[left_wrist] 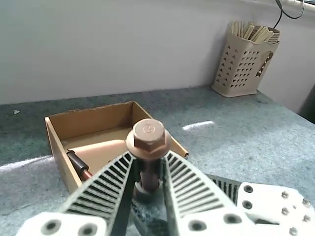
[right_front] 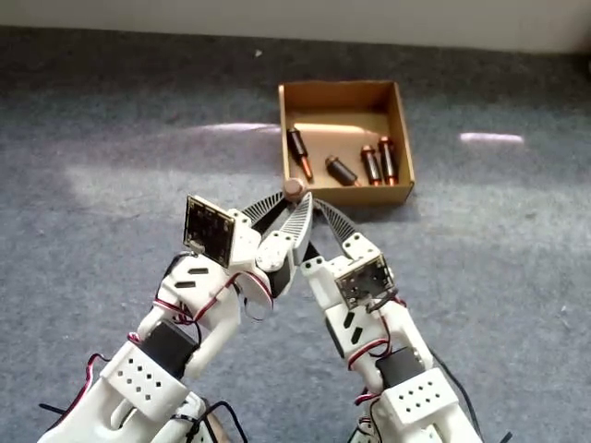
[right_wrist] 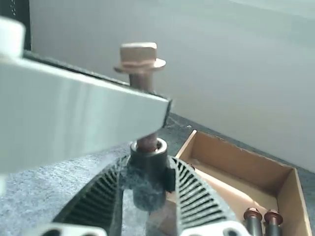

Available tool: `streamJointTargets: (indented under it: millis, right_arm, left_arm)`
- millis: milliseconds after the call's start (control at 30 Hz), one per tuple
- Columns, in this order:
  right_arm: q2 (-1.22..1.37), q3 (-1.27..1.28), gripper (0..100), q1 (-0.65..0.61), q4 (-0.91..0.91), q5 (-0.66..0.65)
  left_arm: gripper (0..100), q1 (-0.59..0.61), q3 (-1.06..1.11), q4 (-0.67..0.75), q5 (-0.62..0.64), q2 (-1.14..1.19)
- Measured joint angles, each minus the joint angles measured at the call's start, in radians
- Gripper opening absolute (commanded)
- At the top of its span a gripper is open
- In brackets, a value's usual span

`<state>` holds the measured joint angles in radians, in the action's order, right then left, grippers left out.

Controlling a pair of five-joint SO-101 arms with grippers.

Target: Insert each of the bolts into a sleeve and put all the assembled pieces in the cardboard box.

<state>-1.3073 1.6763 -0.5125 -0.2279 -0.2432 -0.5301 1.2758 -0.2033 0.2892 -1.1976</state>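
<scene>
A copper-coloured bolt (left_wrist: pixel 147 140) stands upright with my left gripper (left_wrist: pixel 147 179) shut on its shank below the hex head. The bolt's (right_wrist: pixel 141 64) lower end enters a dark sleeve (right_wrist: pixel 147 169), on which my right gripper (right_wrist: pixel 147 189) is shut. In the high view both grippers meet at the bolt head (right_front: pixel 294 189), just in front of the cardboard box (right_front: pixel 400 120). Several assembled bolt-and-sleeve pieces (right_front: pixel 298 152) lie inside the box (right_wrist: pixel 290 196).
Grey carpet (right_front: pixel 111 166) covers the table around the box. A beige slotted holder (left_wrist: pixel 243 59) with sticks stands far back by the wall. Both arms (right_front: pixel 185 323) crowd the near middle.
</scene>
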Motion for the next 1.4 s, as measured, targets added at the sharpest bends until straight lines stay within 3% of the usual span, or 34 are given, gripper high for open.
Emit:
streamJointTargets:
  millis: [133, 500, 1067, 1167, 1333, 1400]
  right_arm:
    - [0.0, 0.0, 0.5, 0.011, 0.0, 0.002]
    - [0.0, 0.0, 0.5, 0.026, 0.018, 0.002]
    - [0.003, 0.0, 0.5, 0.19, 0.064, 0.0]
    - [0.003, 0.0, 0.5, 0.216, 0.091, 0.0]
    - [0.003, 0.0, 0.5, 0.235, 0.101, 0.0]
    - [0.003, 0.0, 0.5, 0.238, 0.109, 0.0]
  left_arm:
    - [28, -0.005, 0.0, 0.0, 0.003, 0.002]
    - [29, -0.012, 0.012, -0.037, -0.003, 0.002]
    - [29, 0.023, -0.025, -0.037, -0.005, 0.0]
    - [24, 0.098, -0.025, -0.037, -0.005, 0.0]
    - [2, 0.247, -0.011, -0.037, -0.005, 0.0]
    - [2, 0.302, 0.014, -0.037, -0.005, 0.0]
